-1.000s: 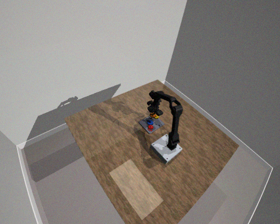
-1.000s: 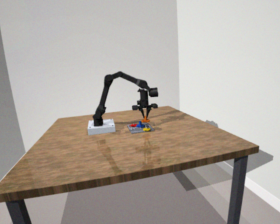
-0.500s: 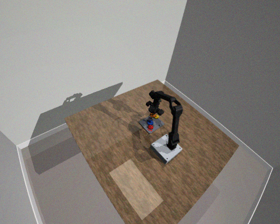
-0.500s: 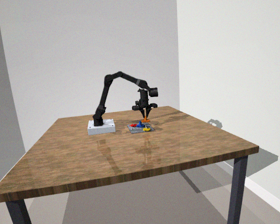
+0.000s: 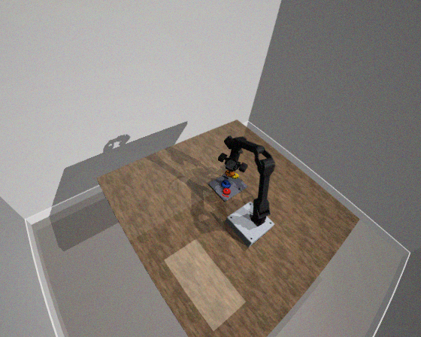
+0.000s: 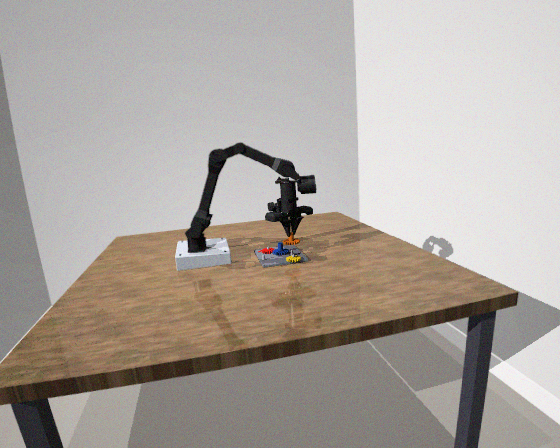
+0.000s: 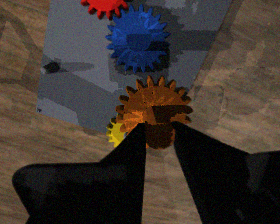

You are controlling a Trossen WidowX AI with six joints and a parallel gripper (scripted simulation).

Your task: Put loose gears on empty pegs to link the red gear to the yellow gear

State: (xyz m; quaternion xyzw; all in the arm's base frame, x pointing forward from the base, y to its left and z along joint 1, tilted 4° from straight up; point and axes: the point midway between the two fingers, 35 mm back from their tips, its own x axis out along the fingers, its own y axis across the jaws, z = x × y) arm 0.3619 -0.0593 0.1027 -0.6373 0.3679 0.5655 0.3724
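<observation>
My gripper [image 6: 291, 235] [image 7: 157, 127] points down, shut on the orange gear [image 6: 291, 242] [image 7: 153, 102] [image 5: 230, 174], and holds it above the far part of the grey board [image 5: 216, 184] [image 6: 269, 263] [image 7: 66, 35]. The blue gear [image 5: 225, 183] [image 6: 280, 250] [image 7: 137, 39] is on the board beside the red gear [image 5: 226, 191] [image 6: 267, 251] [image 7: 105, 6]. The yellow gear [image 5: 234, 175] [image 6: 293, 259] [image 7: 116, 133] is at the board's far end, partly hidden in the wrist view by the orange gear and a finger. The peg under the orange gear is hidden.
An empty peg [image 7: 52, 66] stands at one side of the board in the wrist view. The arm's pale base block [image 5: 246, 226] [image 6: 202, 260] stands near the board on the wooden table [image 5: 144, 211] [image 6: 157, 310]. A light rectangle [image 5: 204, 283] shows on the table.
</observation>
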